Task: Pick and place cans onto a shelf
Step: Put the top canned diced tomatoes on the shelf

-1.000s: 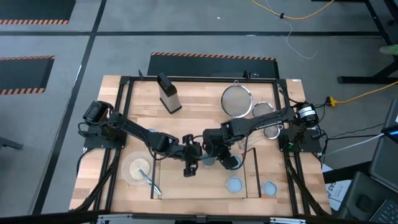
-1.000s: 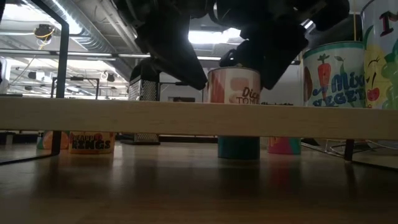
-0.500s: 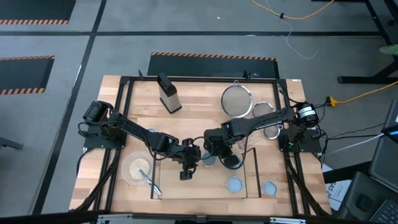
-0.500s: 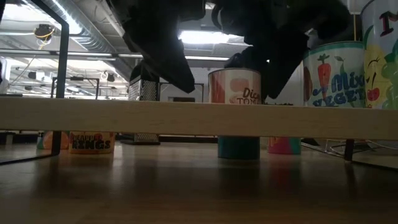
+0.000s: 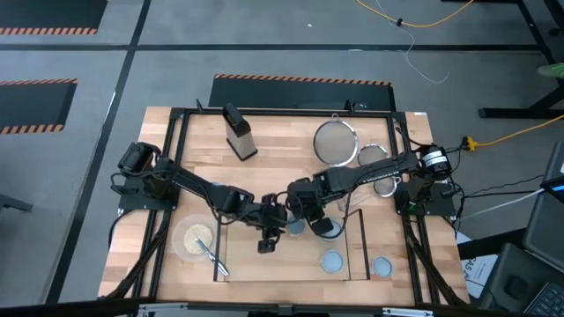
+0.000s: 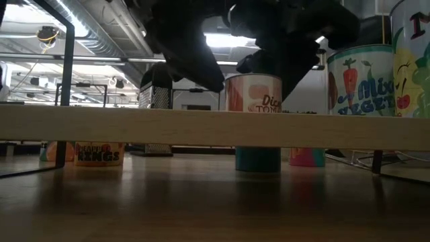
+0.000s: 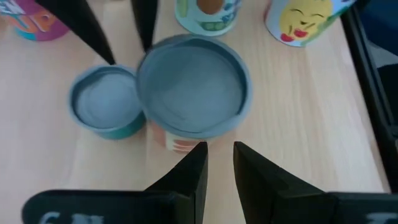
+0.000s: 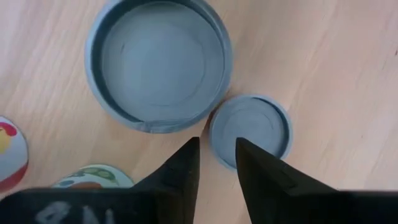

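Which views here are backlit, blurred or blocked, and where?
Low view: ceiling lights behind turn both arms into black silhouettes above the tomato can, and the shelf board, running as a band across the picture, hides the lower parts of the cans on it. Left wrist view: soft focus throughout, the can top slightly smeared. High view: evenly lit, no glare.
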You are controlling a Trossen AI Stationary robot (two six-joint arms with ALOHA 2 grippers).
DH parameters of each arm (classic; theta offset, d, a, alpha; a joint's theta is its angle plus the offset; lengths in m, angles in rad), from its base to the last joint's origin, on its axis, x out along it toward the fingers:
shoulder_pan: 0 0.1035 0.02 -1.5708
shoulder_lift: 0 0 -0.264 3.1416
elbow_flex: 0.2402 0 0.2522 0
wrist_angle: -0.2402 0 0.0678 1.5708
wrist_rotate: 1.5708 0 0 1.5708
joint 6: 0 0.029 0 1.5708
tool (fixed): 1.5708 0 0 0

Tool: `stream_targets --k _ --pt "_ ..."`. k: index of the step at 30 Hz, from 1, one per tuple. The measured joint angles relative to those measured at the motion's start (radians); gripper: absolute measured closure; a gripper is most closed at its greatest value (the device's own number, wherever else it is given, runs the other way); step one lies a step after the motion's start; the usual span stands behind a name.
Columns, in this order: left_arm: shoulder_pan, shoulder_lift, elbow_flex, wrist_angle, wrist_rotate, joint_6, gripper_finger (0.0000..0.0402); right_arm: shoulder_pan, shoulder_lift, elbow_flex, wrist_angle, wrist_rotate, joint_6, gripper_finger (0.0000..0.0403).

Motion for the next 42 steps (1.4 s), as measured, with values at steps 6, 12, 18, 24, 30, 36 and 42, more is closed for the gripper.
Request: stream_targets --k 6,12,18,24,30,36,42 --pt "0.012 0.000 0.000 0.000 -0.004 0.000 0.0332 0.001 0.000 0.000 0.000 -0.108 0.001 0.0296" --pt "0.015 0.000 0.000 0.001 -0.005 0.010 0.0332 0.016 0.000 0.000 -0.002 -0.127 0.025 0.0296" --pt "0.015 0.000 0.000 0.001 -0.029 0.016 0.0332 0.034 0.000 0.000 -0.010 -0.134 0.026 0.0296" --pt "0.015 0.000 0.000 0.002 -0.034 0.016 0.0332 0.051 0.000 0.000 -0.029 -0.134 0.026 0.0296" --pt "0.015 0.000 0.000 0.003 -0.034 0.016 0.0331 0.058 0.000 0.000 -0.039 -0.133 0.026 0.0296" --pt "0.015 0.000 0.000 0.002 -0.042 0.016 0.0331 0.058 0.000 0.000 -0.039 -0.131 0.026 0.0296" --pt "0.015 0.000 0.000 -0.009 -0.053 0.016 0.0331 0.057 0.000 0.000 -0.047 -0.035 0.024 0.0296"
